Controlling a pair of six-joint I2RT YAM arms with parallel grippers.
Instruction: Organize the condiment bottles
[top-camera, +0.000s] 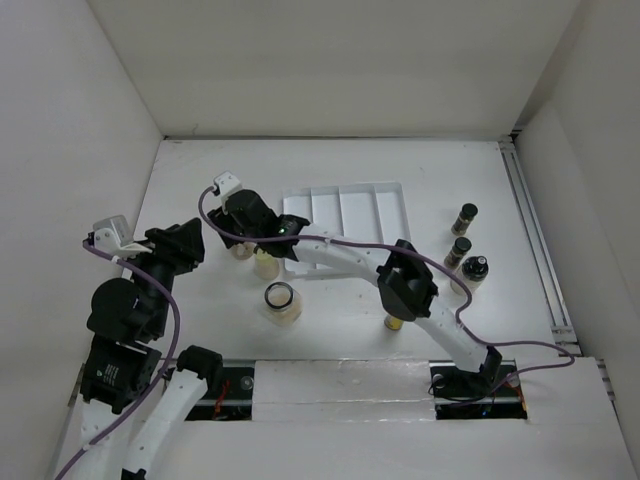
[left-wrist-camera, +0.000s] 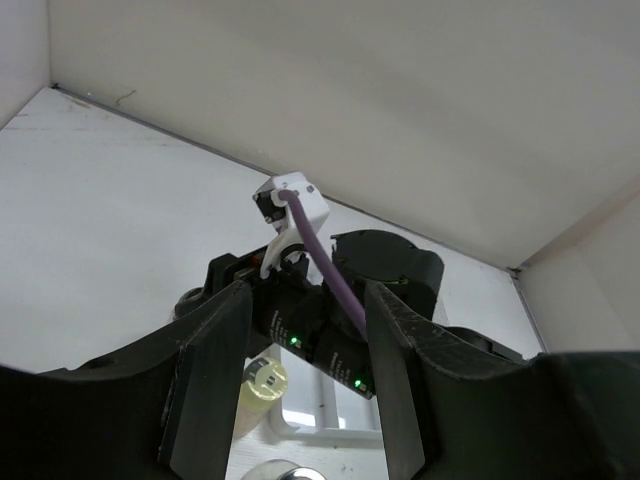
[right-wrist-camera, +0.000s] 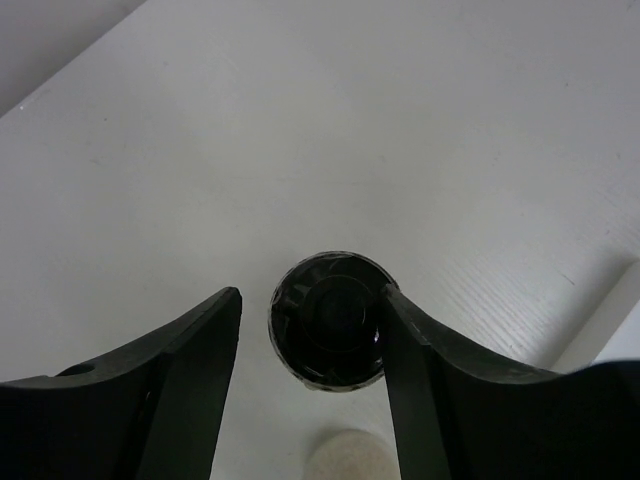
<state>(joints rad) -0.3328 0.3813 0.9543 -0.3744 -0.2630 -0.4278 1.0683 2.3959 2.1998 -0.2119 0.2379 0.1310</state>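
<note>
Right gripper (right-wrist-camera: 310, 300), wrist view: I had its two fingers spread wide, straddling the black cap of one condiment bottle (right-wrist-camera: 328, 320). The bottle stood upright on the white table (right-wrist-camera: 330, 120), so its long axis ran straight up toward the camera and only the round cap showed. The finger (right-wrist-camera: 440, 400) on the right of that view lay against the cap or a hair off it; I could not tell which. The opposite finger (right-wrist-camera: 170, 390) stood apart from the cap, with a strip of table between them. Nothing was pinched yet. A pale rounded thing (right-wrist-camera: 350, 455), likely a neighbouring bottle's top, sat just beside the cap at the lower edge. Top view: the right arm (top-camera: 340, 255) reached across from its base to the table's left-centre, just off the left end of the white divided tray (top-camera: 345, 210), its wrist covering the bottle. A yellowish bottle (top-camera: 266, 264) stood just beside the wrist, and the wide clear jar (top-camera: 282, 303) stood nearer the bases. Three dark-capped bottles (top-camera: 459, 250) stood well apart to the tray's right, and a further bottle (top-camera: 395, 322) peeped out under the right forearm. Left gripper (left-wrist-camera: 307, 290): fingers parted, holding nothing, aimed at the right wrist. I judged the right arm plainly the nearer, and the coming move a straight closing on the cap followed by a vertical lift.
</note>
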